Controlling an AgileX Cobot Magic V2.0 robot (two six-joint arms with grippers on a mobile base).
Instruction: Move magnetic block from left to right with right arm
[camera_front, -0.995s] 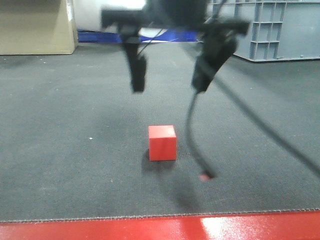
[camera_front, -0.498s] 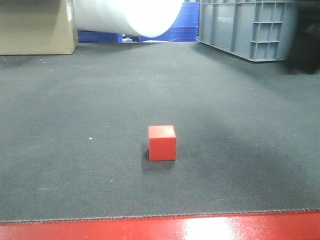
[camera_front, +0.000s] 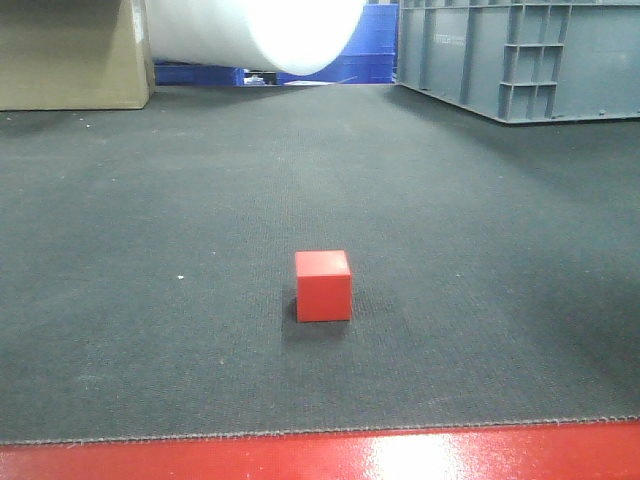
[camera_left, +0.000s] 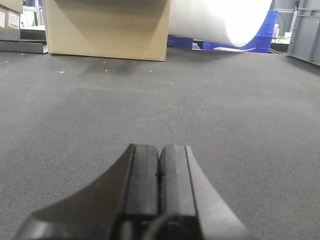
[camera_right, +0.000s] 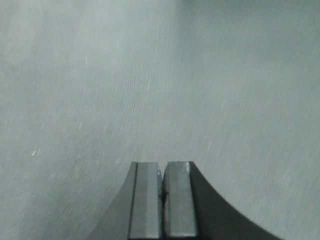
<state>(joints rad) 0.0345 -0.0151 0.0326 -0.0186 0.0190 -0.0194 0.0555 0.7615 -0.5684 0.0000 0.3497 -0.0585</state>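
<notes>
1. Gone from the front view is the arm that hung over the mat a second ago with its fingers spread, and the dark blur at the right edge half a second ago has cleared too. The magnetic block (camera_front: 323, 286) sits where it was, alone and upright near the middle of the dark grey mat (camera_front: 150, 250), a little ahead of the red strip (camera_front: 200, 460) along the near edge. Behind it lie a white roll (camera_front: 260, 30), a cardboard box (camera_front: 65, 55) at the left and a grey crate (camera_front: 520, 55) at the right, all well apart from the cube.

2. Left wrist view: the left gripper (camera_left: 160, 175) has its fingers pressed together with nothing between them, well above bare mat and pointing toward the cardboard box and the white roll.

3. Right wrist view: the right gripper (camera_right: 162, 197) is likewise closed and empty, fingers touching, above blurred grey mat. No cube shows here.
</notes>
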